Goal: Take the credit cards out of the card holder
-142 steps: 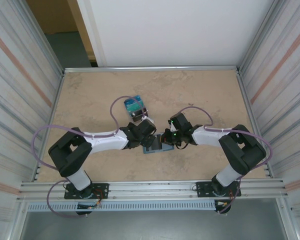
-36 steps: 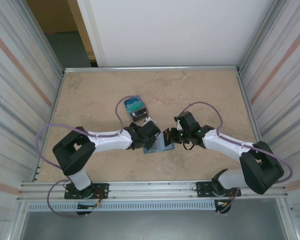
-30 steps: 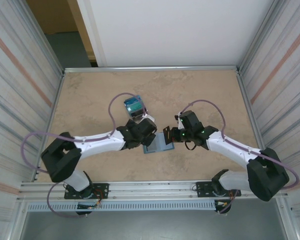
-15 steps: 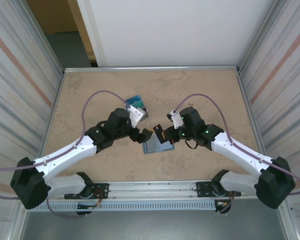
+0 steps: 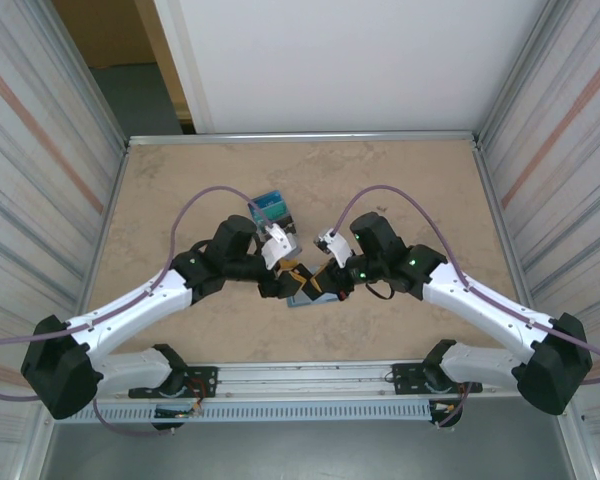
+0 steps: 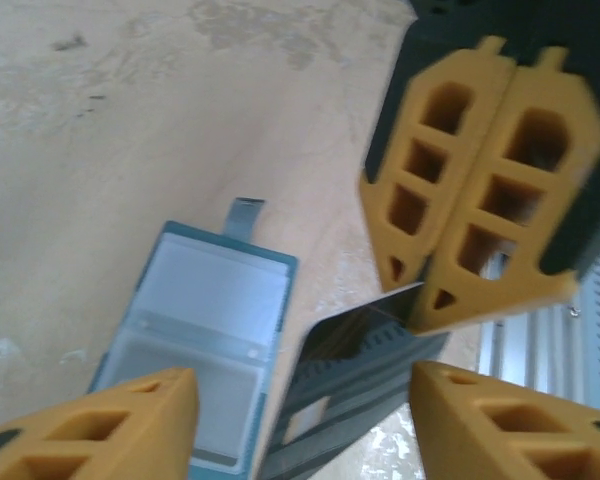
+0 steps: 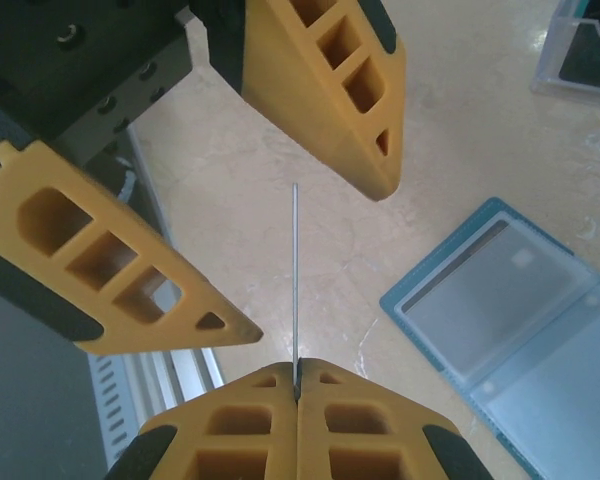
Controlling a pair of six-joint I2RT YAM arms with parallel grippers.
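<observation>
Right wrist cam is showing the right gripper (image 7: pixel 296 385) clamping a credit card (image 7: pixel 295 290), edge-on so just a thin line, betw. the left gripper's (image 7: pixel 315 262) spread fingers, w/ the card holder (image 7: pixel 500 310) lying open beside the fingers, partly cut off.

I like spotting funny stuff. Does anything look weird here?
One credit card hangs in the air, pinched at its edge by the shut right gripper, between the left gripper's open fingers. The card holder lies spread open on the table.
</observation>
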